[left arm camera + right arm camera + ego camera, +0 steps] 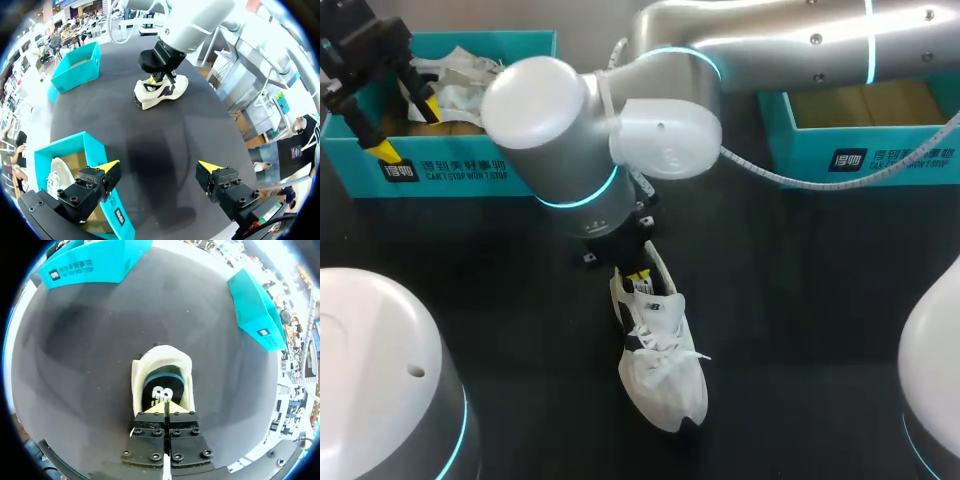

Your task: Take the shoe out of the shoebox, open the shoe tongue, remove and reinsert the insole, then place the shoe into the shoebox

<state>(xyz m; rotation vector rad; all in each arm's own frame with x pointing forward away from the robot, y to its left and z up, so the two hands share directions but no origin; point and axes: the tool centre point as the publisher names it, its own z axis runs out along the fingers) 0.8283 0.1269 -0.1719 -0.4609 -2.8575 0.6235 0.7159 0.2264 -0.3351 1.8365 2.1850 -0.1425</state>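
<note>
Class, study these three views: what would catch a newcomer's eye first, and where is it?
A white shoe lies in the middle of the black table, the right gripper shut at its opening above the insole. At the far left, the open left gripper hovers over the edge of a teal shoebox holding another shoe.

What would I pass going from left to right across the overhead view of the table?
teal shoebox with a spare shoe inside → white shoe lying on the dark table → second shoebox
</note>
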